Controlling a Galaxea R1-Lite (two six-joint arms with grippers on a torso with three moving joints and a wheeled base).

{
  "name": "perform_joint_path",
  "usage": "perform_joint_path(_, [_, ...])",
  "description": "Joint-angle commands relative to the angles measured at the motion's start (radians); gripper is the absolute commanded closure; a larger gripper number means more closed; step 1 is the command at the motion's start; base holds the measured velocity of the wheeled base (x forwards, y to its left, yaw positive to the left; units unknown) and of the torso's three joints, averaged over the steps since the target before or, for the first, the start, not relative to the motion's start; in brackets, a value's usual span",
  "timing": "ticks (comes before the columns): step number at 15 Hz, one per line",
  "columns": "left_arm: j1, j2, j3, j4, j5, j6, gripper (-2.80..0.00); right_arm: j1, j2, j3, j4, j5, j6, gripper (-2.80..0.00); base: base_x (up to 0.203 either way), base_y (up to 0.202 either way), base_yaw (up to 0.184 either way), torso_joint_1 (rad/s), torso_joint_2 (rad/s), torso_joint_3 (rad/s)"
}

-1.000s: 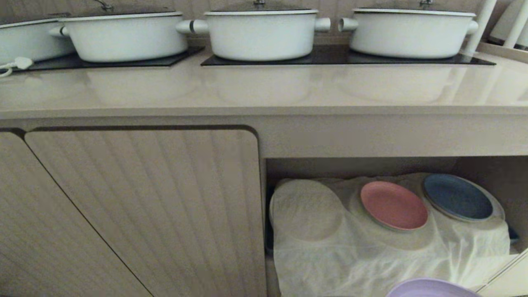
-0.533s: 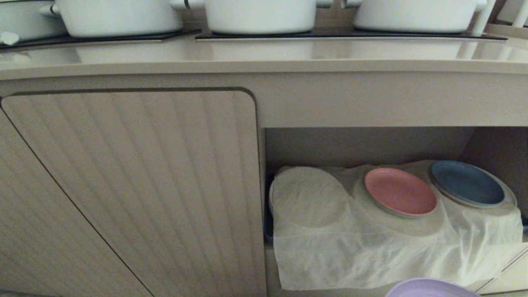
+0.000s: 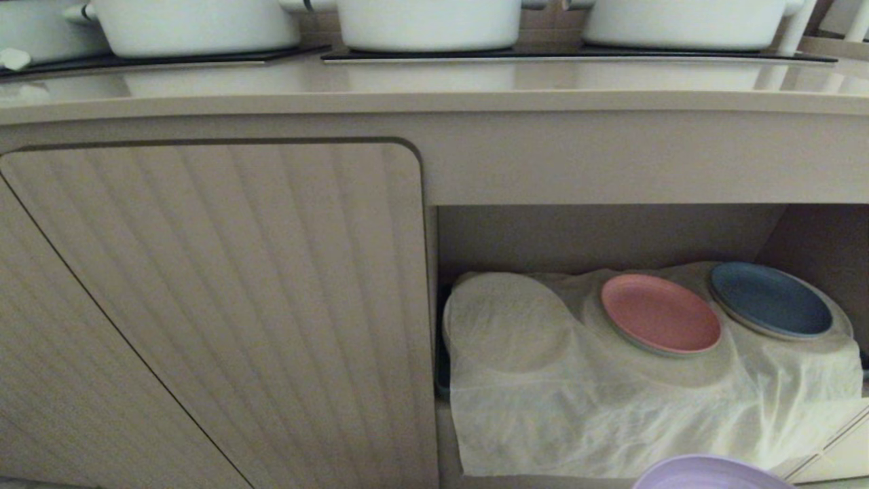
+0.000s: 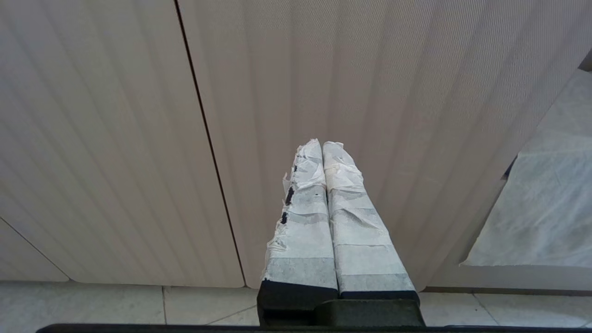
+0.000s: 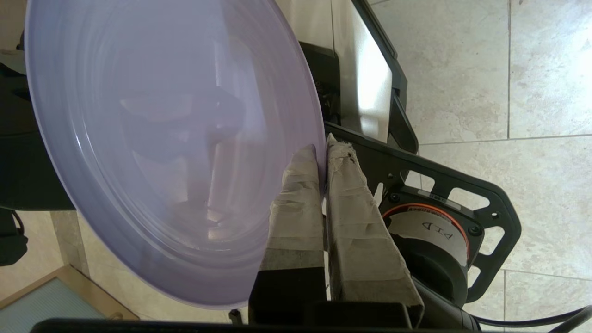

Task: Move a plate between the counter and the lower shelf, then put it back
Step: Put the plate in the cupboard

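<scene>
My right end effector is pressed together on the rim of the lilac plate, one taped finger on each face. The plate is round, with no long axis; its hollow side faces my wrist camera. My head view shows only its far edge at the bottom, in front of the lower shelf, where a pink plate and blue plate rest on white cloth, below the table. My left end effector is pressed together, empty, facing a ribbed cabinet door.

White pots above — pink plate, blue plate
</scene>
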Motion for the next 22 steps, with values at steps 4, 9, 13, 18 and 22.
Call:
perform_joint_path(4, [0.0, 0.001, 0.0, 0.0, 0.0, 0.0, 0.0, -0.002, 0.002, 0.003, 0.003, 0.002, -0.002, 0.0, 0.0, 0.0, 0.0, 0.0, 0.0, 0.0])
perform_joint_path(9, [0.0, 0.001, 0.0, 0.0, 0.0, 0.0, 0.0, -0.012, 0.006, 0.011, 0.002, -0.002, -0.002, 0.0, 0.0, 0.0, 0.0, 0.0, 0.0, 0.0])
perform_joint_path(13, [0.0, 0.001, 0.0, 0.0, 0.0, 0.0, 0.0, -0.012, 0.038, 0.04, -0.036, -0.022, -0.002, 0.0, 0.0, 0.0, 0.0, 0.0, 0.0, 0.0])
perform_joint_path(18, [0.0, 0.001, 0.0, 0.0, 0.0, 0.0, 0.0, -0.011, 0.095, 0.161, -0.237, -0.058, 0.008, 0.0, 0.0, 0.0, 0.0, 0.0, 0.0, 0.0])
perform_joint_path(22, [0.0, 0.001, 0.0, 0.0, 0.0, 0.0, 0.0, -0.006, 0.175, 0.187, -0.321, -0.058, 0.013, 0.0, 0.0, 0.0, 0.0, 0.0, 0.0, 0.0])
